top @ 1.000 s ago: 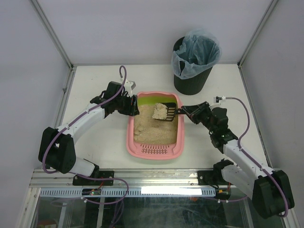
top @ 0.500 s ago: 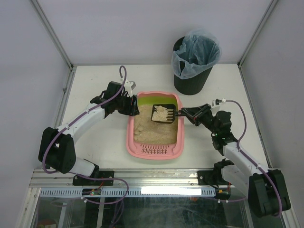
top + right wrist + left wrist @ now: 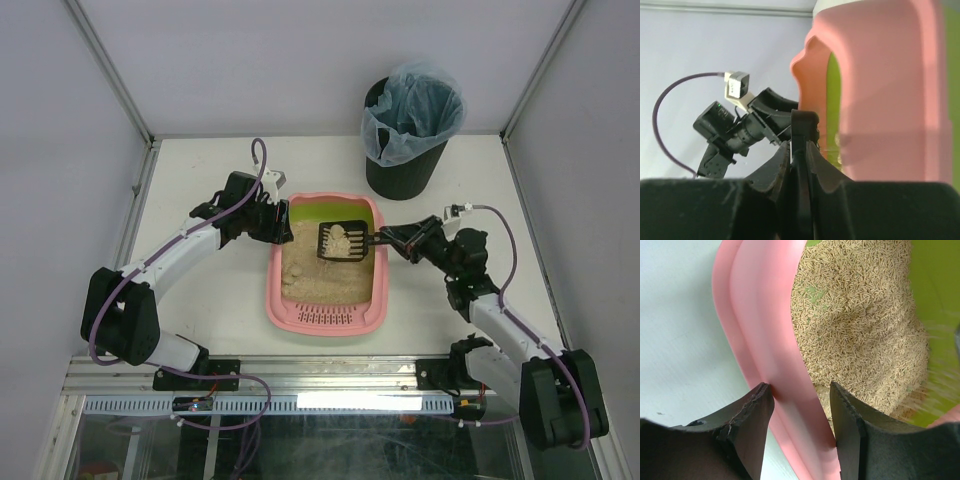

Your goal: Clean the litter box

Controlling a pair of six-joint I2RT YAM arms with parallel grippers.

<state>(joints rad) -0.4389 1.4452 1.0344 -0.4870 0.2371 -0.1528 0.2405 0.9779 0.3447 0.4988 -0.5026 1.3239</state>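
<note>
Now loaded scoop (image 3: pixel 342 241) abv litter box (image 3: pixel 326 320)

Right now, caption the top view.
Left gripper grips the litter box rim; right gripper holds a loaded scoop above it.

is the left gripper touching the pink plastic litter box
Touching: left wrist view shows the left gripper clamped on the pink plastic litter box side wall.

2 white-shelled arms (image 3: pixel 175 250), black joints (image 3: pixel 120 312) and bases (image 3: pixel 195 376), looping purple cables (image 3: pixel 519 252), matte black claw fingers (image 3: pixel 747 425)
</note>
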